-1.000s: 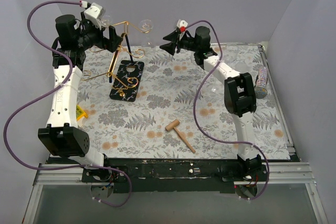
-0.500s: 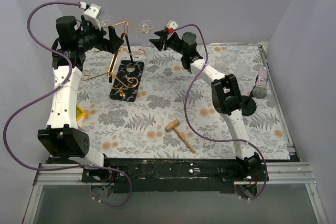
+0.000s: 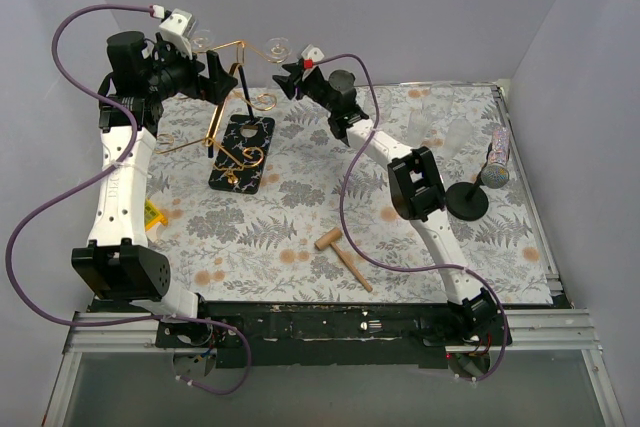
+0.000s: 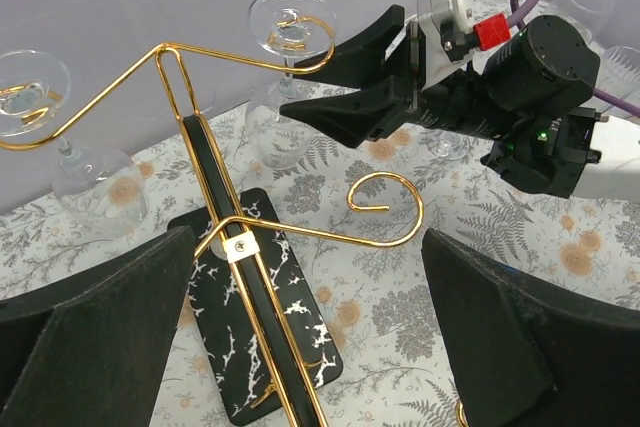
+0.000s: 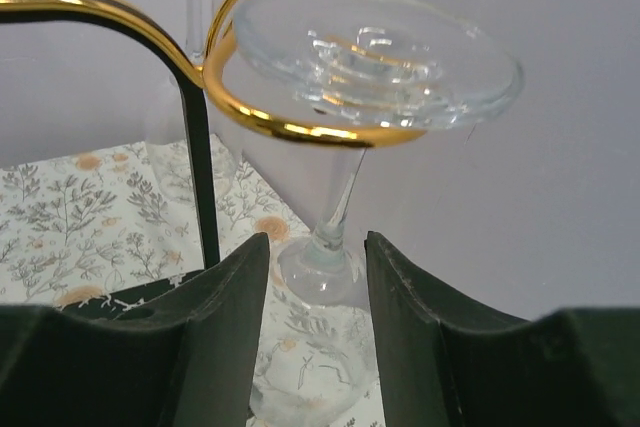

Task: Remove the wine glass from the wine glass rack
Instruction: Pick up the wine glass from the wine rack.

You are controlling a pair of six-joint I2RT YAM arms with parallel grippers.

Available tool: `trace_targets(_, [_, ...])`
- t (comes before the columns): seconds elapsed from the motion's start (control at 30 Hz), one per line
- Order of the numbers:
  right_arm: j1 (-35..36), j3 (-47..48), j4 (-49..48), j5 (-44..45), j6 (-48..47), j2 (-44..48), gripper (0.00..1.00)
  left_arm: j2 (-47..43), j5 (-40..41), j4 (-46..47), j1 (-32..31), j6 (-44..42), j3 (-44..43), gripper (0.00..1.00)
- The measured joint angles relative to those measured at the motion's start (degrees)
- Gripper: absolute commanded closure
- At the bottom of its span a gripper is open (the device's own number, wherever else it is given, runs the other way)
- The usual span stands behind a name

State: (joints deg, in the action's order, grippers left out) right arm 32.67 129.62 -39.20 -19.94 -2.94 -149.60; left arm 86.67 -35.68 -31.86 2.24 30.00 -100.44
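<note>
The wine glass rack (image 3: 240, 152), gold wire on a black marbled base, stands at the back left. A wine glass (image 3: 278, 48) hangs upside down by its foot from the rack's right arm. A second glass (image 3: 203, 40) hangs from the left arm. My right gripper (image 3: 287, 80) is open, its fingers on either side of the right glass's (image 5: 372, 57) upper bowl just below the stem, not touching it. My left gripper (image 3: 222, 82) is open beside the rack's post (image 4: 215, 217), touching nothing. The left wrist view shows the right gripper (image 4: 312, 77) at the right glass (image 4: 291, 25).
A wooden mallet (image 3: 343, 257) lies at the front middle. A black round stand (image 3: 467, 200) and a glittery can (image 3: 498, 152) are at the right. Clear glasses (image 3: 455, 135) stand at the back right. A yellow object (image 3: 153, 215) lies by the left arm.
My right arm has swung left across the back of the table, bringing its open gripper up to the right hanging glass. The left arm and the rack have not moved.
</note>
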Motion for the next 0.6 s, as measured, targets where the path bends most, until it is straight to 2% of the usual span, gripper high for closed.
trace_targets(0.27, [0.5, 1.9, -1.1, 2.8, 0.4, -0.2, 0.53, 0.3, -0.3, -1.6, 0.0, 0.5, -0.1, 0.02])
trace_targets(0.6, [1.0, 2.0, -1.4, 3.9, 1.5, -1.2, 0.74, 0.9, -0.2, -1.6, 0.0, 0.6, -0.1, 0.02])
